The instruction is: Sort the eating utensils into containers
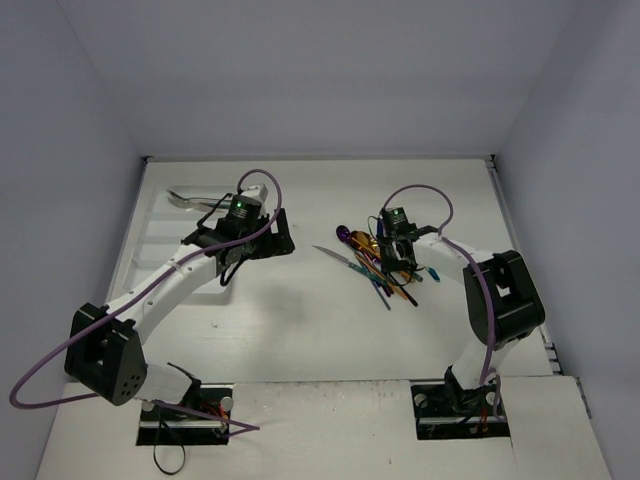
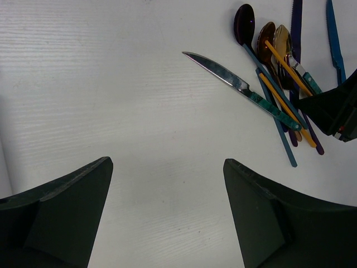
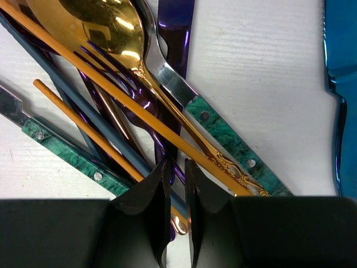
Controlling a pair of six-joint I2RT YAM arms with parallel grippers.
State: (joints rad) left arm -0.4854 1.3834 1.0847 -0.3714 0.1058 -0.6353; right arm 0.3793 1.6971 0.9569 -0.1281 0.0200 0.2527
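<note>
A heap of eating utensils (image 1: 378, 262) lies right of the table's centre. A silver knife with a green handle (image 2: 234, 84) sticks out of it to the left. My right gripper (image 3: 177, 163) is down in the heap (image 3: 111, 89), its jaws almost together on a thin purple handle (image 3: 159, 142), with a grey-blue handle crossing under them. A gold spoon (image 3: 100, 22) and a blue knife (image 3: 340, 84) lie close by. My left gripper (image 2: 167, 162) hovers open over bare table, left of the heap, holding nothing. The white tray of containers (image 1: 140, 240) lies at the far left.
A silver utensil (image 1: 185, 198) lies at the far end of the tray. The right gripper's black body (image 2: 334, 111) shows at the right edge of the left wrist view. White walls close in the table on three sides.
</note>
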